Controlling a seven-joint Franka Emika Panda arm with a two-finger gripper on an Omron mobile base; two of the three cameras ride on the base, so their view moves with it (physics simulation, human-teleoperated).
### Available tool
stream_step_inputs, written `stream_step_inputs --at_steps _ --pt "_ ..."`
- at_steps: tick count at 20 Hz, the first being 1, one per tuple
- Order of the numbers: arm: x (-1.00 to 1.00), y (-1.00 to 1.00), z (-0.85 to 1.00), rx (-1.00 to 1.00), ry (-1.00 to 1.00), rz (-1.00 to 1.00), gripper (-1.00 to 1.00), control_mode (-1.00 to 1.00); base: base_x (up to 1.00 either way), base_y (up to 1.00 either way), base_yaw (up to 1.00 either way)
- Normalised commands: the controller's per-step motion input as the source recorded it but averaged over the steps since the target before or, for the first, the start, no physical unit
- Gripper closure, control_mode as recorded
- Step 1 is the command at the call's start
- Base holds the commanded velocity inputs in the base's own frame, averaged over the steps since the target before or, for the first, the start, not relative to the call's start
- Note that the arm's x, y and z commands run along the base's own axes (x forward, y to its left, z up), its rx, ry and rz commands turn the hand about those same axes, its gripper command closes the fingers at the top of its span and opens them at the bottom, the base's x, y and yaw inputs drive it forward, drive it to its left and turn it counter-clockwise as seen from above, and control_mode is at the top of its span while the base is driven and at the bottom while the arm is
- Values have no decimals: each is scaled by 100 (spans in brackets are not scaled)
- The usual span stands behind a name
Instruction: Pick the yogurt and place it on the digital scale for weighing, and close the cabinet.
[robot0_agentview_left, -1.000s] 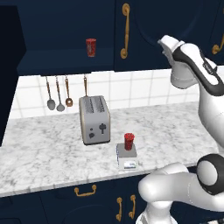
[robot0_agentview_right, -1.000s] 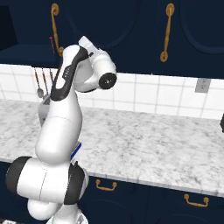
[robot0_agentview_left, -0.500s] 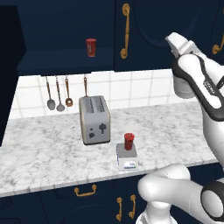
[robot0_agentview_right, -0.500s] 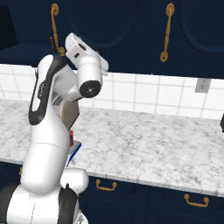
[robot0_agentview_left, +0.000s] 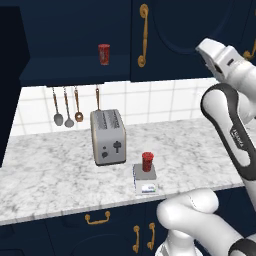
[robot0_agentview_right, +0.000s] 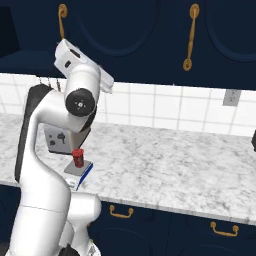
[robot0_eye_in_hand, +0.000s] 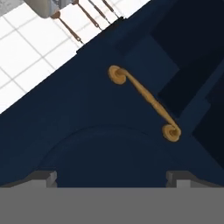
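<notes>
With the yogurt (robot0_agentview_left: 147, 161) on the digital scale (robot0_agentview_left: 145, 179), the hand (robot0_eye_in_hand: 111, 177) (fingers wide, empty) faces the cabinet (robot0_eye_in_hand: 100, 127), whose open door needs pushing shut.

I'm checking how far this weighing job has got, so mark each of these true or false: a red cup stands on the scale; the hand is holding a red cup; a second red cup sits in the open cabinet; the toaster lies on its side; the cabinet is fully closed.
1. A small red tapered cup stands on the small flat grey-topped scale. True.
2. The hand is holding a red cup. False: nothing sits between its tips, which face a navy cabinet door and its brass handle.
3. A second red cup sits in the open cabinet. True.
4. The silver two-slot toaster lies on its side. False: it stands upright.
5. The cabinet is fully closed. False: its left compartment is open.
</notes>
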Motion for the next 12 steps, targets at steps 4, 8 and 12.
stream_step_inputs --at_steps 4,8,12 --pt "-57 50 -34 0 0 0 -100 -100 0 0 0" --pt "-9 98 -42 0 0 0 -100 -100 0 0 0" --pt "-1 81 -29 0 0 0 -100 -100 0 0 0"
